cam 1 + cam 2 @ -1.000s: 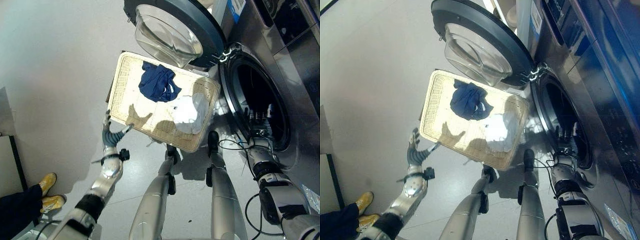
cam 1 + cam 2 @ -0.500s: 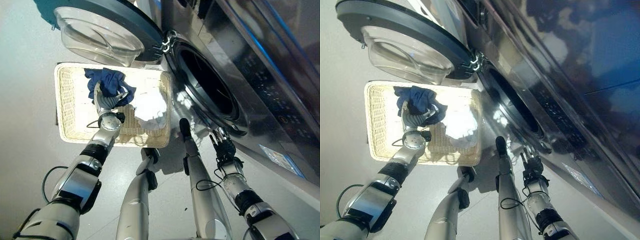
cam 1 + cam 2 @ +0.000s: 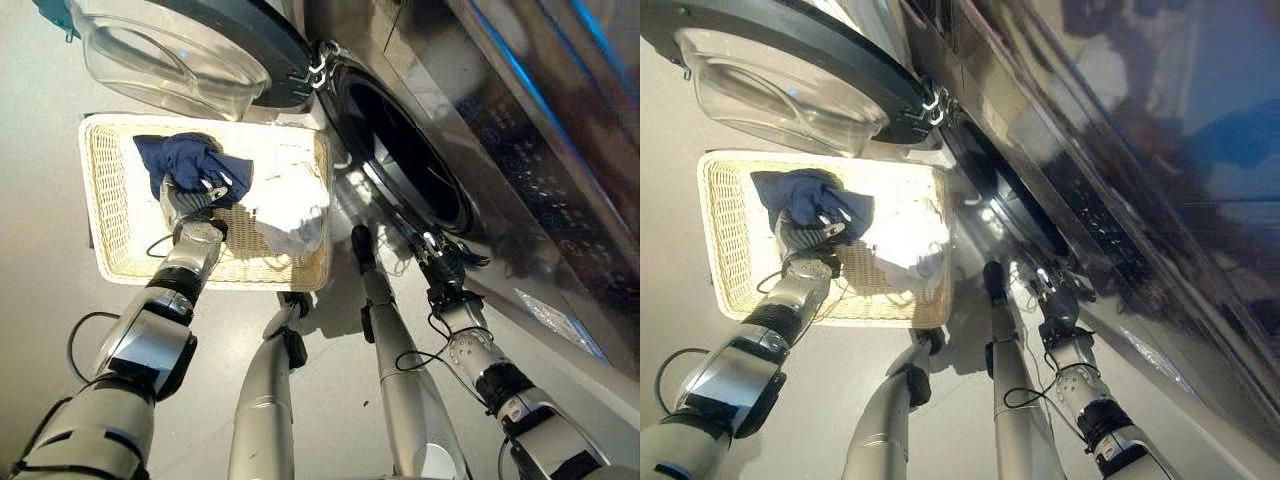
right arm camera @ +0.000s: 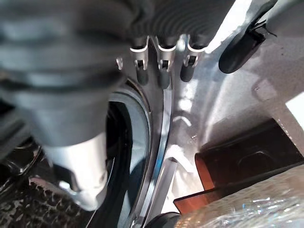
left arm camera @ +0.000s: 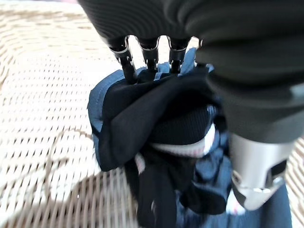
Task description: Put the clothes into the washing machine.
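Note:
A dark blue garment [image 3: 185,158] and a white garment [image 3: 290,200] lie in a pale wicker basket [image 3: 100,255] on the floor. My left hand [image 3: 188,210] is inside the basket, its fingers [image 5: 126,61] and thumb curled into the bunched blue garment [image 5: 142,118]. To the right of the basket the washing machine's dark drum opening [image 3: 400,150] gapes. My right hand [image 3: 445,265] hovers just below the opening's lower rim with relaxed fingers [image 4: 164,76] and holds nothing. The drum's metal rim [image 4: 156,142] runs past those fingers.
The machine's round glass door [image 3: 170,55] stands swung open over the basket's far side. The steel front of the machine [image 3: 540,180] fills the right. Grey floor [image 3: 40,200] lies to the left of the basket.
The camera has swung. Over the second my left hand went from the basket's near edge onto the blue garment and closed on it. My right hand came out of the drum opening to below its rim.

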